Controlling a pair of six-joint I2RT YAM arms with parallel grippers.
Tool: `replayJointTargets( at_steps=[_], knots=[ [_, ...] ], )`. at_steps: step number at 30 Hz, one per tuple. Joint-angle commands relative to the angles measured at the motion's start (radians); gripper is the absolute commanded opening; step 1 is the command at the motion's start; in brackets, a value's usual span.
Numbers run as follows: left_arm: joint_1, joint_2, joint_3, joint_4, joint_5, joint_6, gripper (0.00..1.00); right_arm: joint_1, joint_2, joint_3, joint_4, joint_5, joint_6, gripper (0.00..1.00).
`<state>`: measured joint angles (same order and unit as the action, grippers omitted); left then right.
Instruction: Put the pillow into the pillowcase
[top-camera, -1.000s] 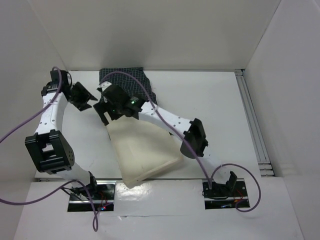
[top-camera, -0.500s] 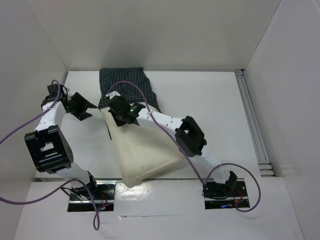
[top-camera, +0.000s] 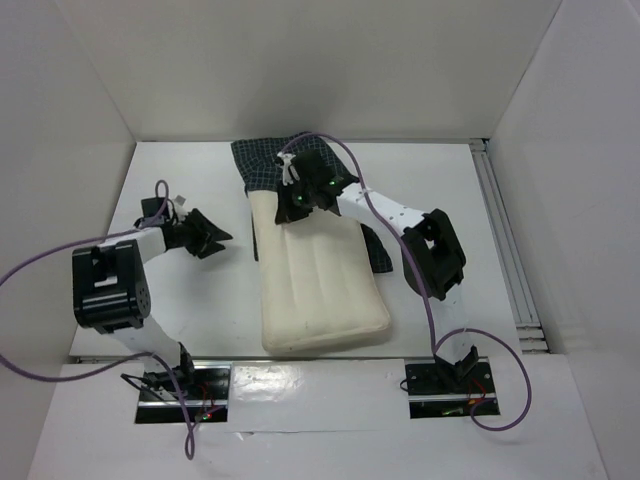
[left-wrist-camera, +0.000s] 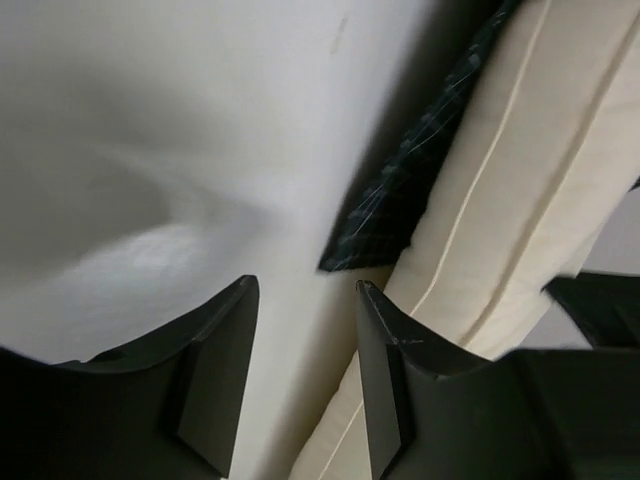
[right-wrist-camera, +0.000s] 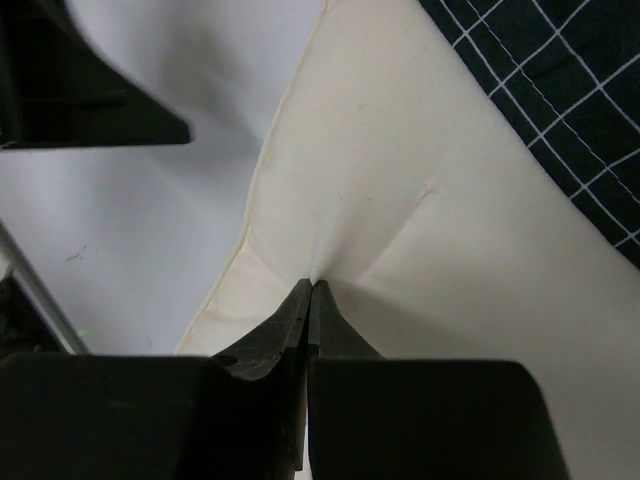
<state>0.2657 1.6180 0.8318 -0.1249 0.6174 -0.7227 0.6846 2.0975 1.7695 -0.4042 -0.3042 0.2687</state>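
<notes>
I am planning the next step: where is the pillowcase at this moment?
In the top view the pillowcase lies at the far middle of the table, near the back wall, partly under the far end of the pillow.

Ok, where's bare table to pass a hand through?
Widest bare table: between the right arm and the rail. A narrower strip lies left of the pillow, nearer than the left gripper. Crowded at the far end, where the right gripper pinches the pillow beside the pillowcase.
</notes>
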Motion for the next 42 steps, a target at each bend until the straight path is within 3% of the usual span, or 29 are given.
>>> replayJointTargets(
  at_steps=[1, 7, 10, 15, 24, 26, 28, 29, 30, 31, 39, 42],
  knots=[
    [-0.081, 0.107, 0.062, 0.194, 0.111, -0.038, 0.55, 0.015, -0.057, -0.011, 0.048, -0.209, -0.035, 0.00],
    [-0.219, 0.253, 0.219, 0.182, 0.016, -0.006, 0.58, -0.003, -0.076, -0.044, 0.048, -0.315, -0.068, 0.00],
    [-0.230, 0.276, 0.257, 0.182, -0.016, 0.017, 0.59, -0.014, -0.085, -0.056, 0.057, -0.338, -0.068, 0.00],
    [-0.240, 0.276, 0.245, 0.148, -0.090, 0.057, 0.58, -0.045, -0.094, -0.080, 0.077, -0.383, -0.059, 0.00],
    [-0.301, 0.309, 0.224, 0.228, -0.068, 0.046, 0.58, -0.057, -0.103, -0.081, 0.076, -0.423, -0.049, 0.00],
    [-0.310, 0.332, 0.246, 0.237, -0.068, 0.046, 0.55, -0.057, -0.103, -0.081, 0.076, -0.423, -0.049, 0.00],
    [-0.324, 0.332, 0.247, 0.251, -0.054, 0.019, 0.41, -0.057, -0.103, -0.090, 0.088, -0.423, -0.040, 0.00],
    [-0.324, 0.332, 0.236, 0.272, -0.044, -0.007, 0.13, -0.057, -0.103, -0.090, 0.079, -0.399, -0.030, 0.00],
    [-0.324, 0.332, 0.236, 0.272, -0.044, -0.007, 0.12, -0.057, -0.112, -0.081, 0.079, -0.380, -0.029, 0.00],
    [-0.324, 0.332, 0.225, 0.272, -0.044, -0.029, 0.00, -0.057, -0.113, -0.081, 0.055, -0.348, -0.029, 0.00],
    [-0.324, 0.163, 0.127, 0.330, 0.022, -0.070, 0.00, -0.057, -0.040, 0.113, -0.189, 0.282, 0.118, 0.00],
    [-0.324, 0.120, 0.075, 0.339, 0.064, -0.070, 0.00, -0.057, -0.057, 0.113, -0.162, 0.358, 0.179, 0.00]
  ],
)
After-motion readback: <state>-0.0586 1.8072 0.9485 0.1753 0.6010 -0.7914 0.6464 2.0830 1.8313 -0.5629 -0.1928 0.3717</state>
